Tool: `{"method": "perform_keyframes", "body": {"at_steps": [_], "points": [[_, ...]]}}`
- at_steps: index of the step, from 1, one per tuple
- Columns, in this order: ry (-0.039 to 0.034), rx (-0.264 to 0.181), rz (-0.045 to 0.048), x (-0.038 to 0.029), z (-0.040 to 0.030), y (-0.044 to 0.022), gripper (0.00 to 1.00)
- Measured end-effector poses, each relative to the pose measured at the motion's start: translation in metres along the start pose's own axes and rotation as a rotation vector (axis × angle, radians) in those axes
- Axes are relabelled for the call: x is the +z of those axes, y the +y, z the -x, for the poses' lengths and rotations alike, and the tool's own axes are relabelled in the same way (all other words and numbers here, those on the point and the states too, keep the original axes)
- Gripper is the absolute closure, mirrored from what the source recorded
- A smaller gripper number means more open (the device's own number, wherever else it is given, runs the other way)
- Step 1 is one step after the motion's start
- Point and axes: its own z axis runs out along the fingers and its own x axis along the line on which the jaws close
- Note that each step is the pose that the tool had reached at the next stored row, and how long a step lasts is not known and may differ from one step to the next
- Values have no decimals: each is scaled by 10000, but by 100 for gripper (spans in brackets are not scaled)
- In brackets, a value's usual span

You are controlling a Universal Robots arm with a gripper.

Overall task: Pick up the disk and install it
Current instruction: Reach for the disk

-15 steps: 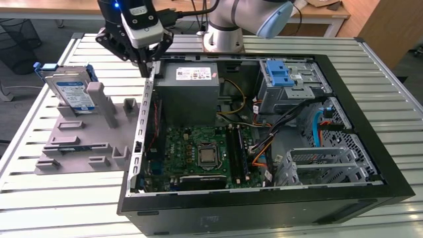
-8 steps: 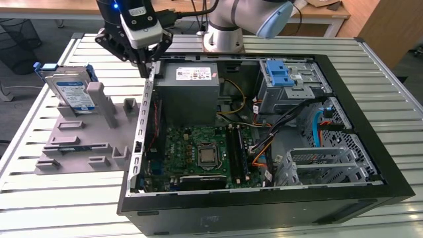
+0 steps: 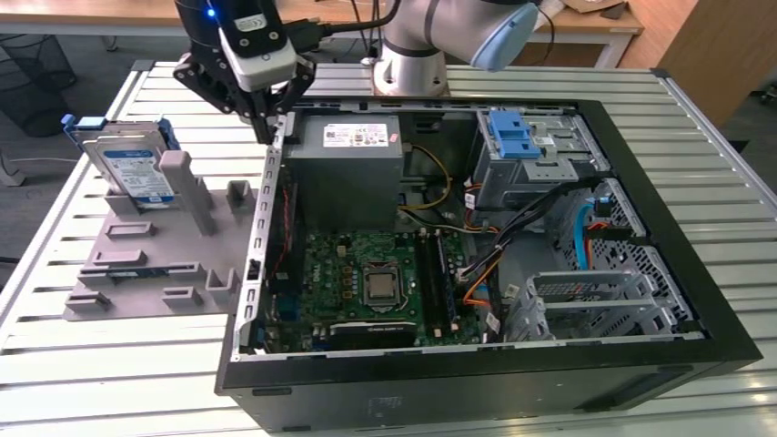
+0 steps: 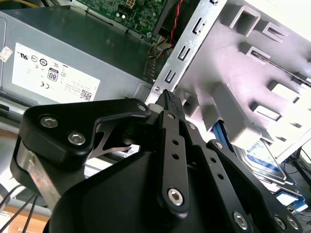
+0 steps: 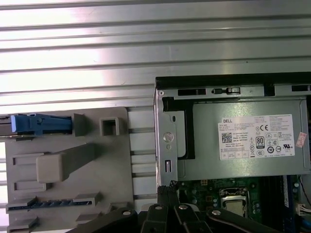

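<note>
Silver arm (image 3: 410, 50), pale-blue joint caps (image 3: 504, 36), black screw-studded gripper (image 3: 264, 135), black cables (image 3: 349, 27).

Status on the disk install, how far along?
Done: nothing yet. The disk stands upright in the grey holder, outside the open case. In hand: nothing. The end effector is shut and empty, above the case wall beside the power supply. Left: both the pick-up and the install.
</note>
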Motion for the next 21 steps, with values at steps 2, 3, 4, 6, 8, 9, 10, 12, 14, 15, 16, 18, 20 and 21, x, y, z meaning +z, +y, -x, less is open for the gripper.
{"method": "perform_keyframes", "body": {"at_steps": [2,3,4,6,8,9,10,12,14,15,16,18,20,21], "points": [[-1,0,1,3,-6,0,89],[-2,0,2,5,-10,-1,89],[-1,0,1,5,-16,-1,89],[-1,0,1,7,-27,-2,89],[-1,0,1,8,-44,-2,89],[-1,0,1,8,-57,-1,89],[-1,0,1,9,-70,0,89],[-1,0,1,10,-90,5,89],[0,0,0,9,-95,7,89],[0,-1,0,10,-96,8,89],[-1,0,1,11,-96,9,89],[0,0,0,11,-96,9,89],[0,1,0,11,-97,15,89],[0,1,0,11,-99,17,89]]}}
